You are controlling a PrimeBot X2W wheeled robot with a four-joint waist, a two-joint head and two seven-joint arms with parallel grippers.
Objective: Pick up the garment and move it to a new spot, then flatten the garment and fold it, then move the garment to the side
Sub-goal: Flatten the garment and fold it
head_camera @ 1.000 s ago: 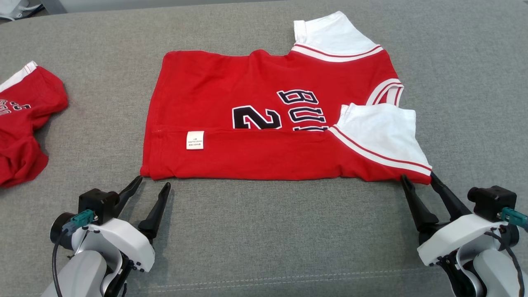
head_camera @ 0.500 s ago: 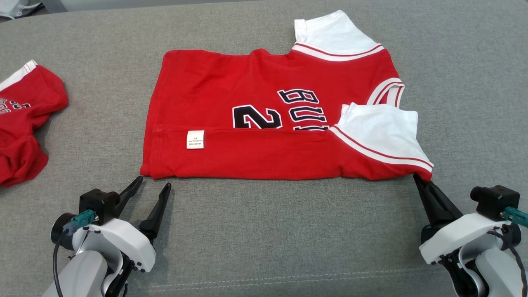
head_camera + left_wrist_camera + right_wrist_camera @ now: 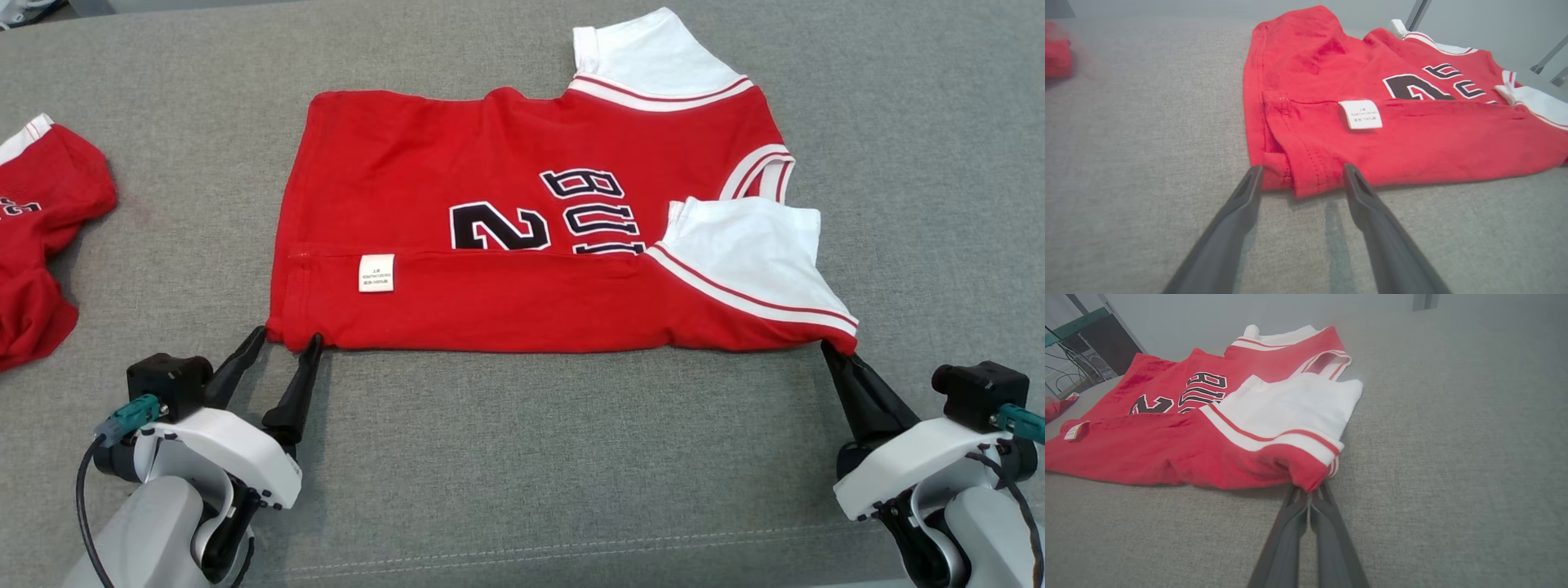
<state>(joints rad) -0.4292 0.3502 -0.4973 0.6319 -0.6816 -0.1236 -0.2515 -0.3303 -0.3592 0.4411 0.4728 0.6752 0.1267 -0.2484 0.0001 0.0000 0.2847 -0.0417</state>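
- Head view: red jersey lies half-folded at the middle of the grey fabric surface. The right gripper is pinched on its near right corner, and the left gripper is spread wide, straddling the near left corner.
- Left wrist view: closing here may catch one layer only, so the fold could slip.
- Right wrist view: the bite is thin, so a lift could pull it free.

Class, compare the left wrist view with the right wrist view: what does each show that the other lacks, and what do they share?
Left wrist view: the open left claw, its fingers either side of the hem corner of the jersey, not closed on it. Right wrist view: the right claw shut on the jersey corner by the folded-over white sleeve. Shared: the red jersey, its white label and the grey surface.
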